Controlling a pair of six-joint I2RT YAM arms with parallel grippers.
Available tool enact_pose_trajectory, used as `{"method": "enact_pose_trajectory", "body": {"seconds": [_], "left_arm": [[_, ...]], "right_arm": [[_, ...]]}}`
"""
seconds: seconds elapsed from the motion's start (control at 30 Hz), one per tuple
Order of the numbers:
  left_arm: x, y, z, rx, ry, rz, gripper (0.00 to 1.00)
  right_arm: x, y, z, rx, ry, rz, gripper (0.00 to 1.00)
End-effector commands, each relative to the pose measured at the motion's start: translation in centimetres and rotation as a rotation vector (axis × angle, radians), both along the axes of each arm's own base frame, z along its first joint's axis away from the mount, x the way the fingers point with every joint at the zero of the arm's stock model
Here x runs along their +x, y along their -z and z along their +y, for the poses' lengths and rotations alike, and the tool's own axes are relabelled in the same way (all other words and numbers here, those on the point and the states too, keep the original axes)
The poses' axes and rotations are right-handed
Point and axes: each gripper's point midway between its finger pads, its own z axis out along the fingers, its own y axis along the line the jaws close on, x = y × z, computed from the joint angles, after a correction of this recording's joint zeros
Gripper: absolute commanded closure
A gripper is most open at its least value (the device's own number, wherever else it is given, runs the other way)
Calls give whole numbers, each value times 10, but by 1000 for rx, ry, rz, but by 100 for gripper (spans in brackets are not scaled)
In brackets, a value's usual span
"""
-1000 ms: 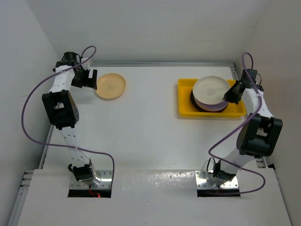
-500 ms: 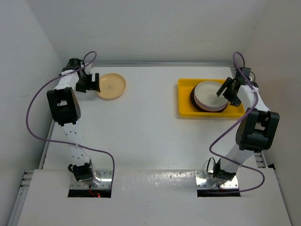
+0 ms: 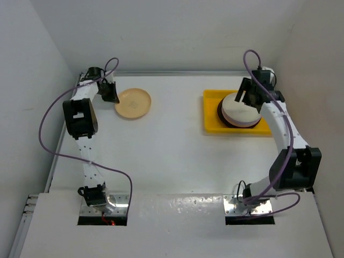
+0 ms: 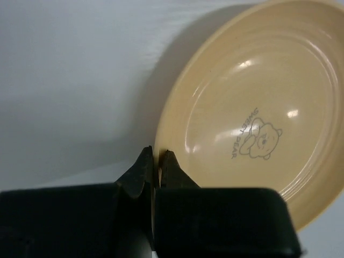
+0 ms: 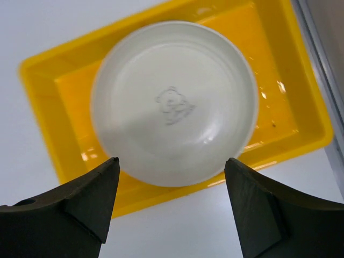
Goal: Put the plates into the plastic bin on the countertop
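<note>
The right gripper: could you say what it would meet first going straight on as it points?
Probably the round cream plate sitting uppermost in the bright yellow plastic bin; the open right gripper aims at it, depth unclear.

A peach plate (image 3: pixel 133 103) sits on the countertop (image 3: pixel 172 153), a cream-topped stack (image 3: pixel 240 109) in the yellow bin (image 3: pixel 210 127).
</note>
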Motion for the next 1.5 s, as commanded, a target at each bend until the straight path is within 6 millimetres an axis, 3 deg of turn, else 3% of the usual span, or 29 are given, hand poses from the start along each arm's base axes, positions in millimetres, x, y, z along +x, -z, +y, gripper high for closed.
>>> {"method": "enact_pose_trajectory", "body": {"seconds": [0.0,0.03,0.1,0.17,0.2,0.23,0.27,0.3,0.33,0.4,0.43,0.5,0.57,0.67,0.73,0.83,0.93,0.97,1.07,1.1,1.17,1.23,1.27,1.3,1.33,1.37,1.4,1.43,1.47], "left_arm": [[-40,22,-44,-111,140,134,100],[-41,12,-46,-114,170,108,100],[-48,-32,-67,-116,256,28,100],[-62,-58,-82,-79,338,-20,100],[-70,-93,-100,-57,391,-85,100],[-78,-104,-108,-49,419,-100,100],[-87,-109,-114,-35,438,-98,100],[-96,-127,-129,-31,471,-123,100],[-103,-130,-135,-35,501,-117,100],[-121,-129,-141,-59,532,-57,100],[-126,-128,-147,-74,547,-41,100],[-133,-138,-148,-83,552,-44,100],[-142,-142,-156,-110,583,-37,100],[-149,-149,-162,-144,616,-44,100],[-150,-153,-164,-155,621,-48,100],[-155,-161,-171,-204,649,-55,100],[-157,-167,-176,-237,674,-70,100],[-157,-167,-176,-237,674,-70,100],[-156,-165,-174,-223,668,-67,100],[-154,-165,-173,-216,656,-69,100],[-150,-164,-168,-177,642,-72,43],[-147,-164,-163,-144,629,-75,0],[-145,-165,-159,-120,610,-68,0],[-141,-167,-149,-111,574,-70,0],[-140,-170,-142,-105,549,-73,0],[-136,-172,-137,-112,519,-77,0],[-130,-171,-127,-86,487,-83,0],[-126,-174,-114,-73,447,-96,0],[-123,-174,-107,-61,422,-100,0]], "right_arm": [[11,-30,47,-42,-126,-117,22],[15,-32,84,-25,-218,-141,24],[18,-26,114,3,-291,-136,25],[17,-33,179,86,-474,-174,25],[19,-22,195,97,-518,-151,25],[9,-22,236,127,-624,-154,25],[15,-26,252,117,-656,-163,25],[16,-15,266,123,-673,-137,25],[11,-12,298,142,-738,-123,25],[22,-22,322,159,-760,-144,25],[17,-8,340,166,-798,-109,25],[22,-12,351,182,-800,-117,25],[21,6,363,209,-810,-88,27],[22,26,363,229,-792,-63,39],[22,33,364,241,-771,-52,57],[15,45,364,268,-772,-51,72],[14,44,365,287,-779,-56,68],[15,46,365,287,-776,-52,72],[15,43,360,281,-764,-60,100],[17,41,353,272,-746,-69,100],[20,27,346,295,-714,-105,100],[26,14,317,321,-648,-135,100],[27,12,307,345,-609,-138,100],[30,2,272,353,-541,-171,100],[30,-1,260,362,-514,-180,100],[26,5,245,373,-470,-164,100],[28,-11,201,371,-382,-213,100],[33,-12,167,347,-294,-229,100],[24,-12,148,336,-250,-231,100]]}}
